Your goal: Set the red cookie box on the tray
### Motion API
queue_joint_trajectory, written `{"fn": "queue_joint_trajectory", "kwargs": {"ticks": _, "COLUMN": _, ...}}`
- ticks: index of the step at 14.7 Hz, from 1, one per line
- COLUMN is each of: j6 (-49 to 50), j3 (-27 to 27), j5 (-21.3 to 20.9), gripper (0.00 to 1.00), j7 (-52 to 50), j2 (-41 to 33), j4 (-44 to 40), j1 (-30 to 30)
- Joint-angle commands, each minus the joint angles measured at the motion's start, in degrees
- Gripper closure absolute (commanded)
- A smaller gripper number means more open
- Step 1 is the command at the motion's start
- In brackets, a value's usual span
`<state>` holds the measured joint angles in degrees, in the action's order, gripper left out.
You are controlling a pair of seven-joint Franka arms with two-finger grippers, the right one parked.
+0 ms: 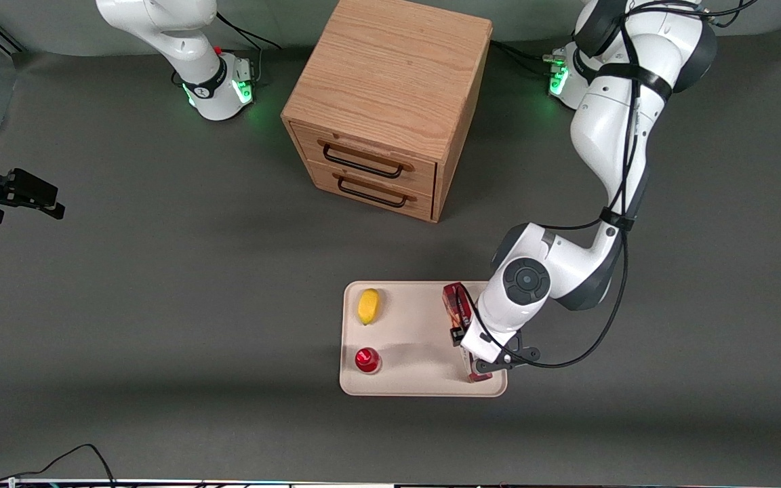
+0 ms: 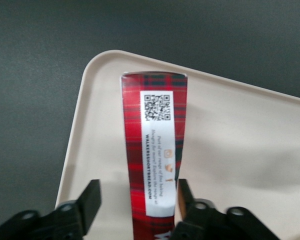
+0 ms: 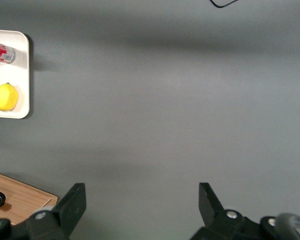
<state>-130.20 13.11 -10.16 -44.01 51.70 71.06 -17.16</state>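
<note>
The red cookie box (image 2: 155,160) is lying on the tray (image 2: 230,145), near its edge. Its white label seems to read "walkersshortbread.com". The gripper (image 2: 137,205) is spread wide around the box.

1. A dark grey table (image 1: 160,305) fills the front view.
2. A wooden drawer cabinet (image 1: 390,102) stands on it at upper centre.
3. A cream tray (image 1: 417,332) lies on it at lower centre, nearer the camera than the cabinet.
4. The gripper (image 1: 475,356) hangs over the tray.
</note>
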Motion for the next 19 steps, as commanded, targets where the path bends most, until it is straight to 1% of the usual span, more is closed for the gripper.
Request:
{"fn": "queue_joint_trajectory", "kwargs": {"ticks": 1, "j6": 1.34, "j3": -0.19, "j5": -1.01, "gripper": 0.00, "j7": -1.69, "j2": -1.78, "j4": 1.01, "j1": 0.02}}
{"fn": "queue_joint_trajectory", "kwargs": {"ticks": 4, "j6": 7.39, "j3": -0.01, "j5": -0.66, "gripper": 0.00, "j7": -1.61, "j2": -3.62, "j4": 0.13, "j1": -0.07}}
{"fn": "queue_joint_trajectory", "kwargs": {"ticks": 7, "j6": 17.39, "j3": 0.25, "j5": -0.30, "gripper": 0.00, "j7": -1.52, "j2": -7.30, "j4": -1.09, "j1": -0.07}}
{"fn": "queue_joint_trajectory", "kwargs": {"ticks": 10, "j6": 29.70, "j3": 0.25, "j5": -0.39, "gripper": 0.00, "j7": -0.20, "j2": -15.46, "j4": -0.66, "j1": -0.15}}
{"fn": "queue_joint_trajectory", "kwargs": {"ticks": 12, "j6": 36.91, "j3": 0.43, "j5": -0.04, "gripper": 0.00, "j7": 4.25, "j2": -20.39, "j4": -0.40, "j1": 0.28}}
{"fn": "queue_joint_trajectory", "kwargs": {"ticks": 13, "j6": 39.47, "j3": 0.34, "j5": 0.22, "gripper": 0.00, "j7": 7.68, "j2": -23.11, "j4": 0.48, "j1": 0.37}}
{"fn": "queue_joint_trajectory", "kwargs": {"ticks": 15, "j6": 42.47, "j3": 0.17, "j5": 3.02, "gripper": 0.00, "j7": 11.91, "j2": -29.44, "j4": 3.81, "j1": 3.00}}
{"fn": "queue_joint_trajectory", "kwargs": {"ticks": 16, "j6": 43.18, "j3": 0.08, "j5": 3.65, "gripper": 0.00, "j7": 13.67, "j2": -32.51, "j4": 5.91, "j1": 3.88}}
{"fn": "queue_joint_trajectory", "kwargs": {"ticks": 19, "j6": 42.74, "j3": -1.76, "j5": 3.92, "gripper": 0.00, "j7": 24.37, "j2": -41.83, "j4": 14.44, "j1": 7.92}}
